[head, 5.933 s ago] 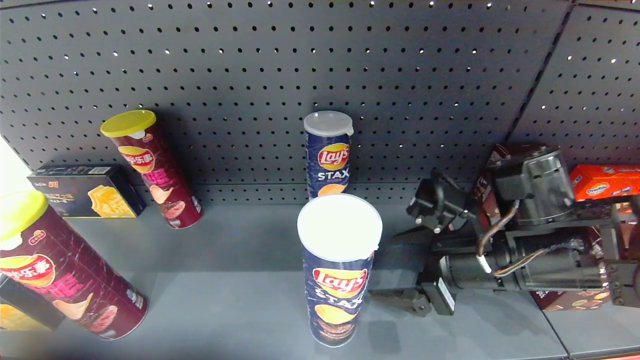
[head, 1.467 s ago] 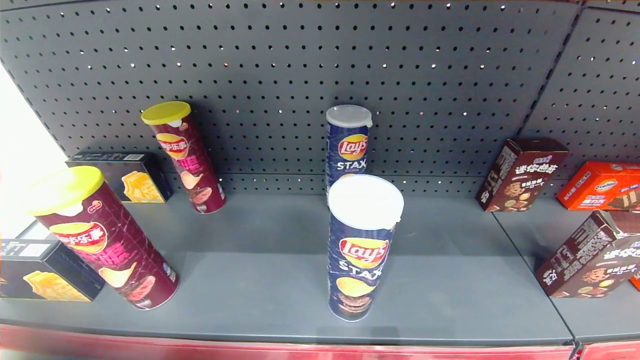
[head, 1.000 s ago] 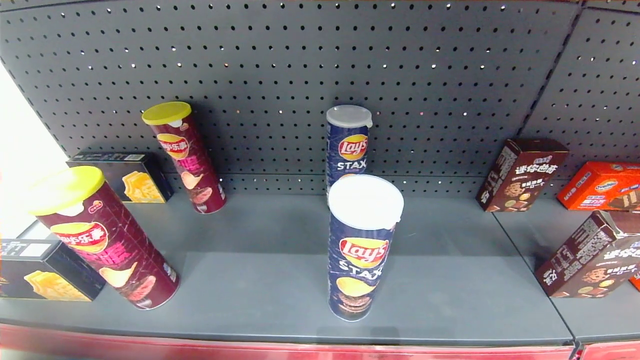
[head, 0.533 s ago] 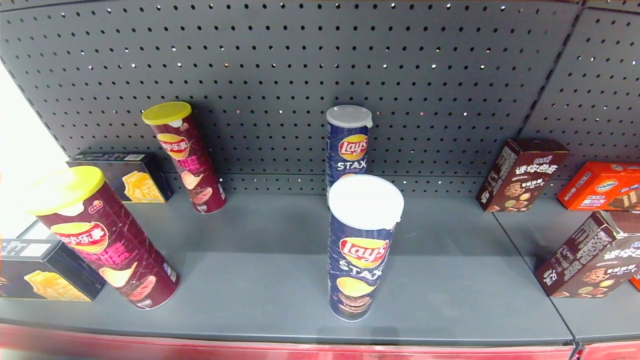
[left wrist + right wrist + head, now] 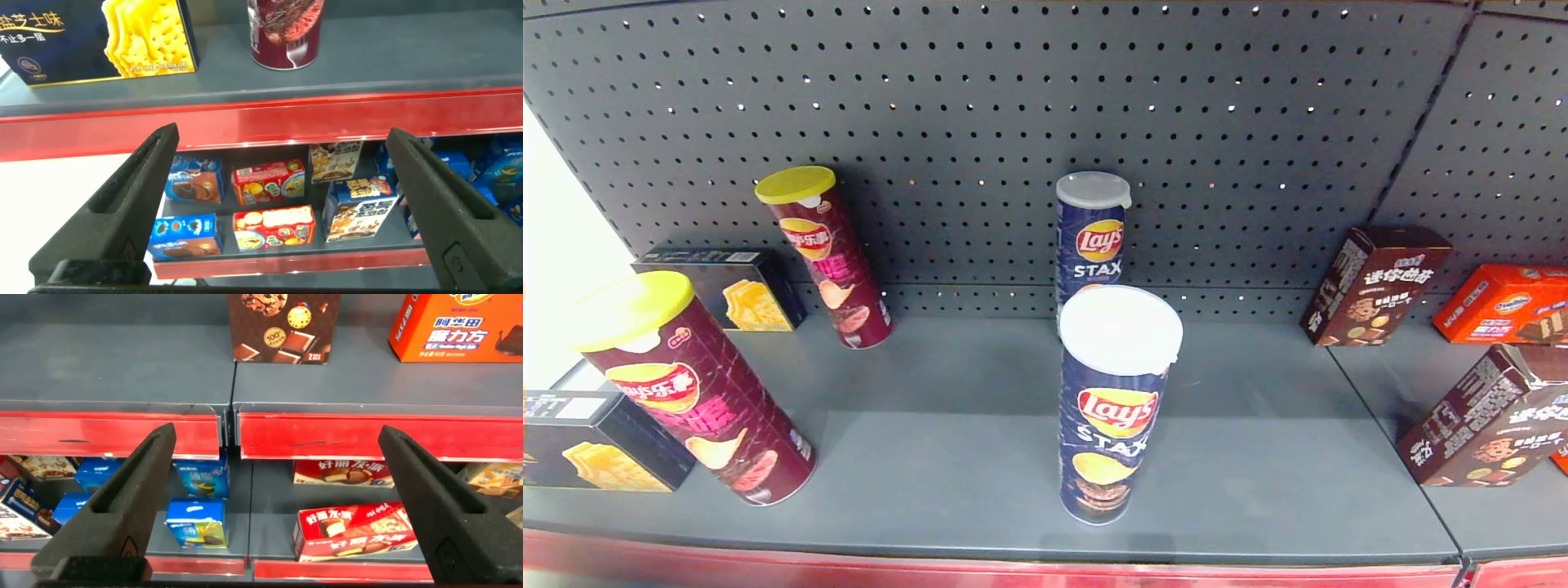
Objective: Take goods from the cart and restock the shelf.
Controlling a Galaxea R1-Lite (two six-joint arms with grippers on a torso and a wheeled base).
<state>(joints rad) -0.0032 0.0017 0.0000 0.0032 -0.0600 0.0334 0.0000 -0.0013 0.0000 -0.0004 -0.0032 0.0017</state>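
The shelf (image 5: 947,441) was dark grey. Its back panel (image 5: 1045,98) was dark grey with a regular hole grid. The edge strip (image 5: 849,563) was red.

The front navy can (image 5: 1109,433) had a white lid, and the rear navy can (image 5: 1090,245) a grey one. The maroon cans (image 5: 698,408) had yellow-green lids. The black box (image 5: 727,282) bore a yellow cracker print.

We see a red-and-yellow logo above white capitals on the front blue can (image 5: 1112,425) at centre and on the back blue can (image 5: 1091,245) behind it. At left, the near maroon can (image 5: 698,404) and far maroon can (image 5: 829,261) bear yellow logos with white characters. At right, the brown box (image 5: 1376,286) carries white characters and the orange box (image 5: 1499,304) a blue oval logo.
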